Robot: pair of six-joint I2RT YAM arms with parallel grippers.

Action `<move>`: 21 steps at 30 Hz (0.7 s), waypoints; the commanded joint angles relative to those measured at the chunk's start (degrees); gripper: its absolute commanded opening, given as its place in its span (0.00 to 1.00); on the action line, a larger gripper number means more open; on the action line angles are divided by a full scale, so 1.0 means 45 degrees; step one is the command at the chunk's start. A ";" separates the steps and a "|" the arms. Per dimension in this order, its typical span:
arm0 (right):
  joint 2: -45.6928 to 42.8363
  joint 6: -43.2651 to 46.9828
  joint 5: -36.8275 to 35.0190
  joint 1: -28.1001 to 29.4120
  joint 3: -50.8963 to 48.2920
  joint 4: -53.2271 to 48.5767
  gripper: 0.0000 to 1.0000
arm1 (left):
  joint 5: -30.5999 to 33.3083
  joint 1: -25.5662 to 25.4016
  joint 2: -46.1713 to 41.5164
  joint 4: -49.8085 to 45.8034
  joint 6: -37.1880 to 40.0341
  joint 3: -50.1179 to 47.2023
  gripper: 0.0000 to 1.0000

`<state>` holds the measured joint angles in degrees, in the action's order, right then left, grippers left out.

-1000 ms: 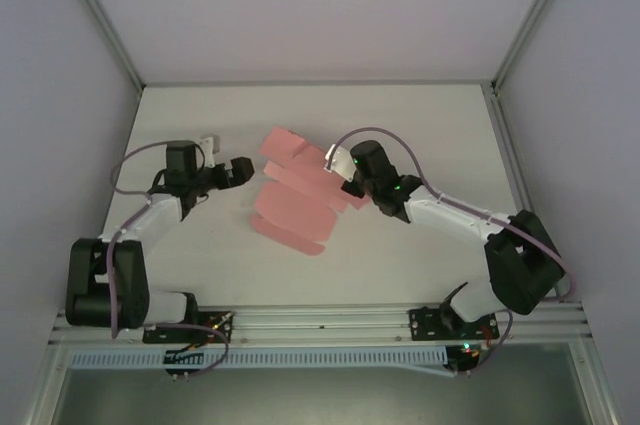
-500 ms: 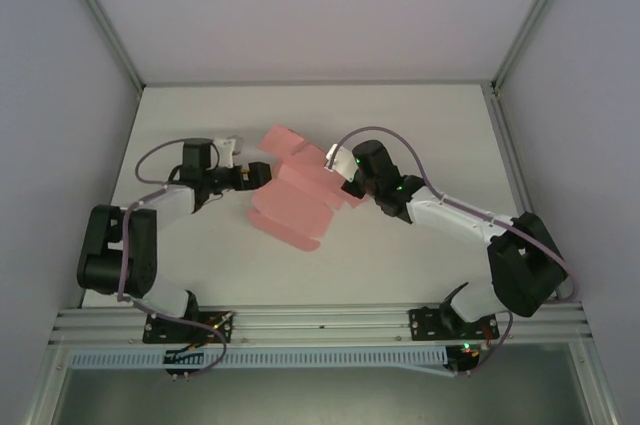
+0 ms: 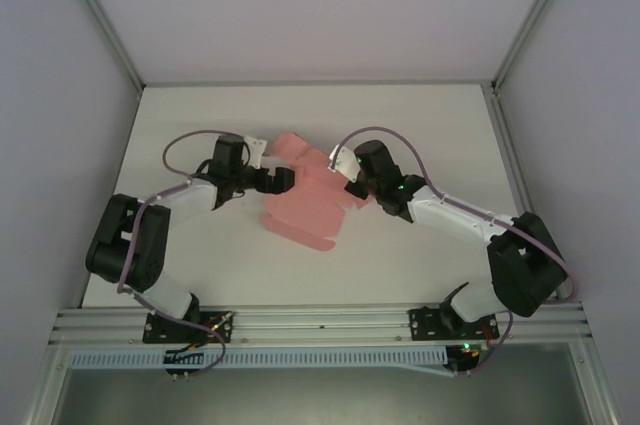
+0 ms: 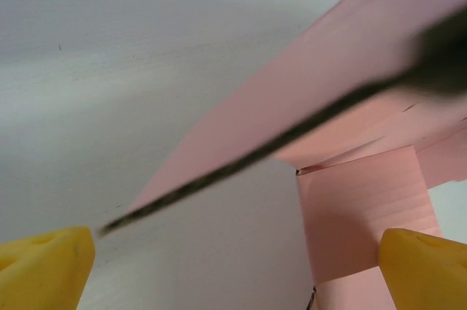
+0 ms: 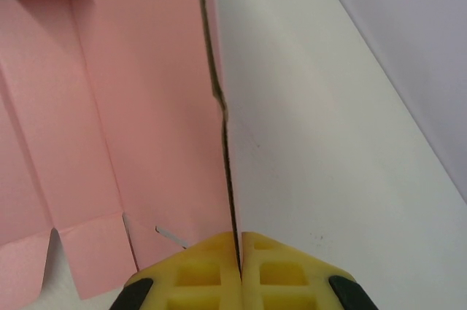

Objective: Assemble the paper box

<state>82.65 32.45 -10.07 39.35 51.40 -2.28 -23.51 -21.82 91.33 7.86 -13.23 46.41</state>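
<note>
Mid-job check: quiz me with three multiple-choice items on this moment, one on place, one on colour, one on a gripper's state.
1. Where on the table is the paper box?
A. around the middle
B. in the far left corner
C. at the near edge

2. What colour is the paper box?
A. white
B. blue
C. pink

3. How is the right gripper?
A. open over bare table
B. shut on the paper box's edge
C. open around a flap

Answers:
1 A, the top view shows it mid-table.
2 C, the card is pink in every view.
3 B, the right wrist view shows the jaws pressed together on the sheet's thin edge.
</note>
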 commanded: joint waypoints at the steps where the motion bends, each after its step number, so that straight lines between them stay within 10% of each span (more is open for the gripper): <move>1: -0.0120 -0.0209 0.0145 0.0075 -0.0094 0.0508 0.04 | 0.1030 -0.0229 -0.0557 -0.0440 0.0567 0.0028 1.00; 16: -0.0063 0.0804 0.0178 0.0087 -0.0098 0.0296 0.05 | 0.0393 0.2699 -0.4004 -0.0965 0.0738 -0.0285 1.00; 21: 0.0096 0.2578 -0.1942 0.0701 -0.0381 0.1612 0.05 | 0.0298 0.3541 -0.3186 -0.0670 0.0124 0.0455 1.00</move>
<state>82.67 38.33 -12.62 40.88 50.76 0.16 -21.04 -7.27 74.96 4.29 -10.92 45.87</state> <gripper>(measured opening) 0.049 0.994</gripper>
